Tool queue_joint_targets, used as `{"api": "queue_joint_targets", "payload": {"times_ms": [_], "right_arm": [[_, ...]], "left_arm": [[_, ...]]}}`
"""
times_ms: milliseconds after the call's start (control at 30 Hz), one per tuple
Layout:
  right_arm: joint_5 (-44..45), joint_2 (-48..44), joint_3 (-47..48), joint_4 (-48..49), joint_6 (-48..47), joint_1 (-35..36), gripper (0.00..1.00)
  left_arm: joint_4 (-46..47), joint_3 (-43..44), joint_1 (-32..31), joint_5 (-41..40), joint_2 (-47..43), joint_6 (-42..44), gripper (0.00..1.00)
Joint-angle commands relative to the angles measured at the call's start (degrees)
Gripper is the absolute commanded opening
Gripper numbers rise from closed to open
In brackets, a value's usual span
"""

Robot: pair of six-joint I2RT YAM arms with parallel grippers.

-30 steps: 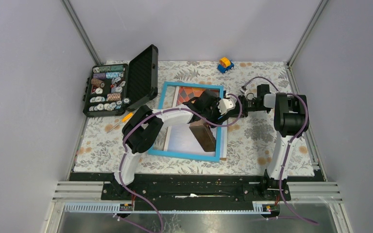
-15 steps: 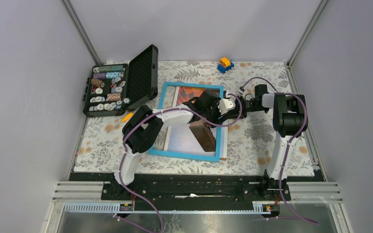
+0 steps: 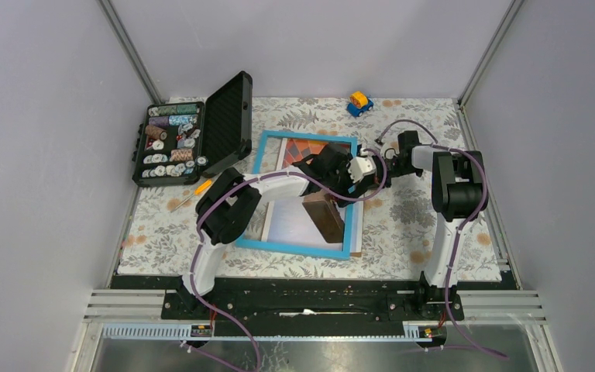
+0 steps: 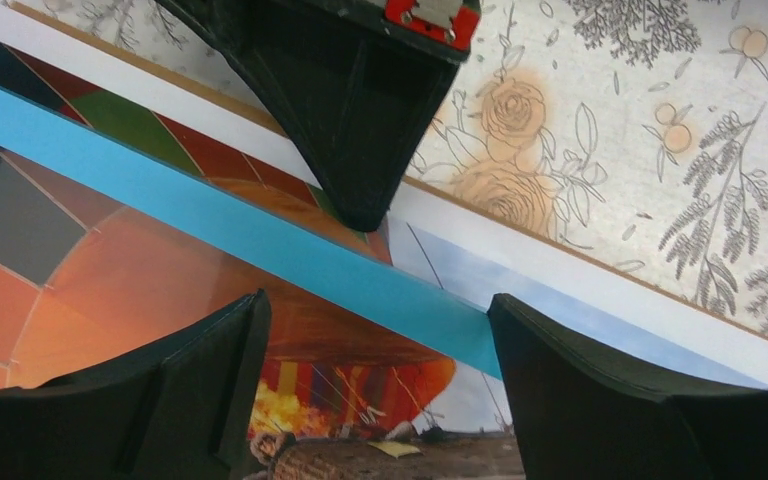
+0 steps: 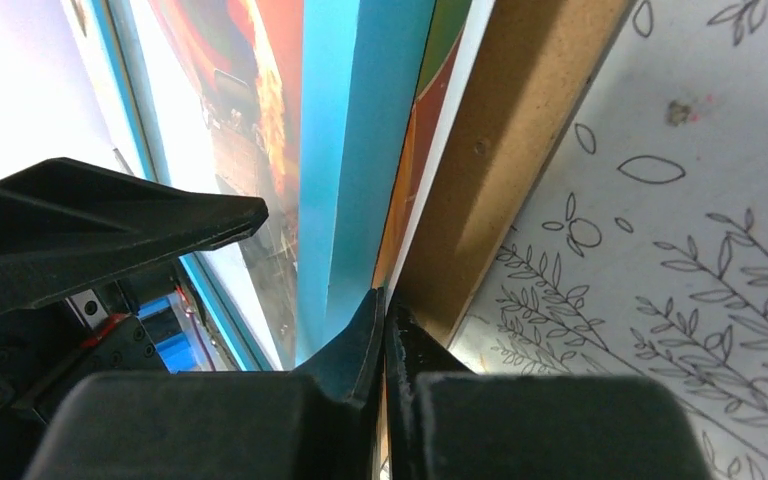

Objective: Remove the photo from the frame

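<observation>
I read this as the middle of the job: the photo [image 3: 307, 221] is partly out of the frame [image 3: 263, 160] but not free. From the top camera the turquoise frame lies flat on the flowered worktop [image 3: 418, 225], and the print with its white margin pokes out past the frame's right side, over a brown board edge.

My right gripper [image 5: 384, 315] has come in from the right at that edge. In its wrist view the jaws are pressed nearly together, with only a thin slit between the tips, right where the white margin of the photo meets the blue border. I judge they pinch the print's edge, though I cannot see the sheet between the pads clearly, so I would not swear to it.

My left gripper [image 4: 375, 330] hovers over the same corner of the frame. Its jaws stand wide apart, grasping nothing, with the blue border running between them below. Whether either finger touches the glass or border I cannot tell from here.

Next I think the right arm must draw the print sideways, away from the frame and low along the worktop, while the left bears down on the border so the frame does not slide along. The risk is the thin sheet slipping out of a shallow pinch, or creasing against the rim
</observation>
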Motion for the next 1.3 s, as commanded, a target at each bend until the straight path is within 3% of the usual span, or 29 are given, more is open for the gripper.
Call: {"api": "queue_joint_targets", "payload": {"times_ms": [0, 100, 467, 867, 1267], "right_arm": [[5.22, -4.53, 3.29, -6.67, -3.15, 0.22, 0.00], [6.55, -6.04, 5.28, -10.33, -4.13, -0.35, 0.00], [6.49, -10.70, 8.96, -19.43, -6.42, -1.20, 0.00], [5.97, -18.59, 15.48, -32.85, -12.38, -12.49, 0.00], [8.23, -22.60, 29.69, -49.74, -19.67, -20.16, 0.00]], "left_arm": [[-5.52, 0.07, -0.34, 1.73, -4.51, -1.08, 0.91], [-8.16, -0.55, -0.35, 1.73, -8.33, -1.33, 0.98], [-12.07, -6.08, 0.84, -1.73, -21.37, -2.26, 0.99], [-15.60, -10.16, 5.40, -1.76, -29.96, -3.02, 0.99], [-17.45, -14.22, 7.72, -2.02, -36.24, -2.87, 0.99]]}}
